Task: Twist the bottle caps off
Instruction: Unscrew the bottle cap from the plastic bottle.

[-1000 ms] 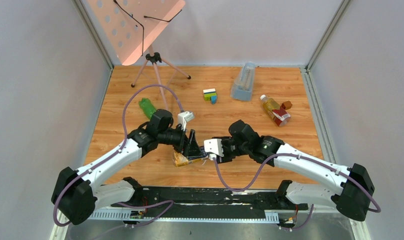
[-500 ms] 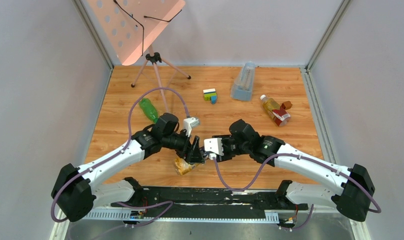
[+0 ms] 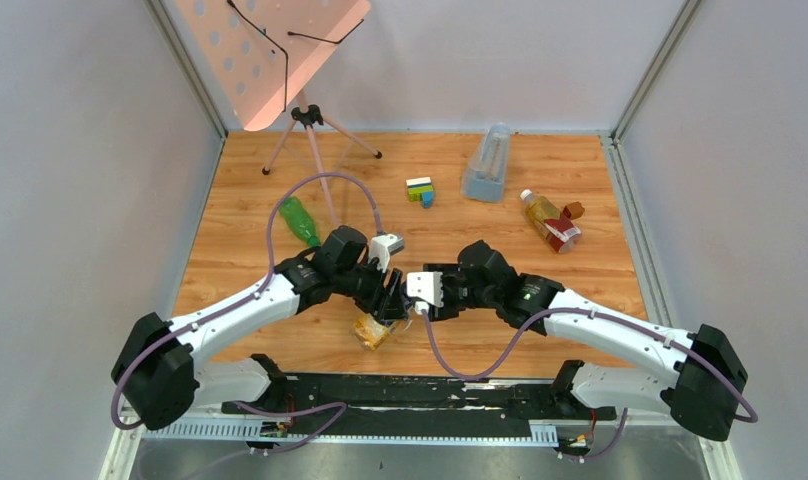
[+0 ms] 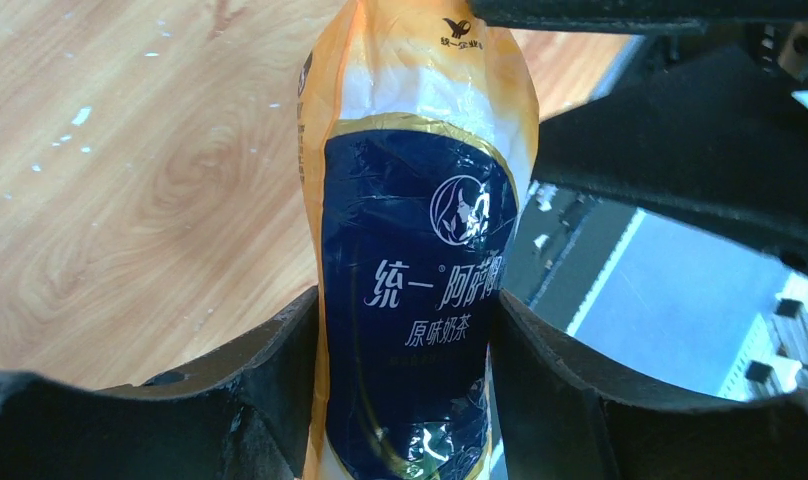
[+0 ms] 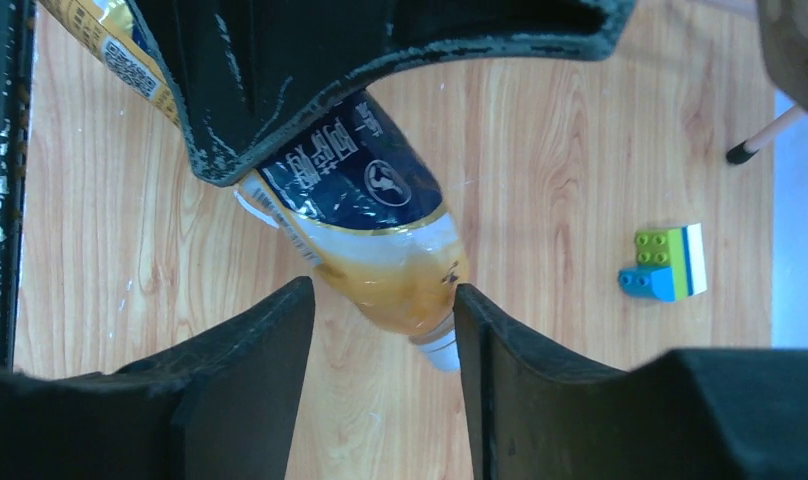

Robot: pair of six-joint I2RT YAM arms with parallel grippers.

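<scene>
Left gripper [image 4: 404, 340] clamps the yellow-label bottle [image 4: 412, 180] by the table's [image 3: 240, 200] near edge; right gripper [image 5: 385, 320], part-open, straddles its white cap [image 5: 441, 351].

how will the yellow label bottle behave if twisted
Probably slippery: the yellow-label bottle looks glossy where the left hand clamps it. Likely weighty for its size; amber liquid fills its shoulder. Round, so it may roll if released.
</scene>
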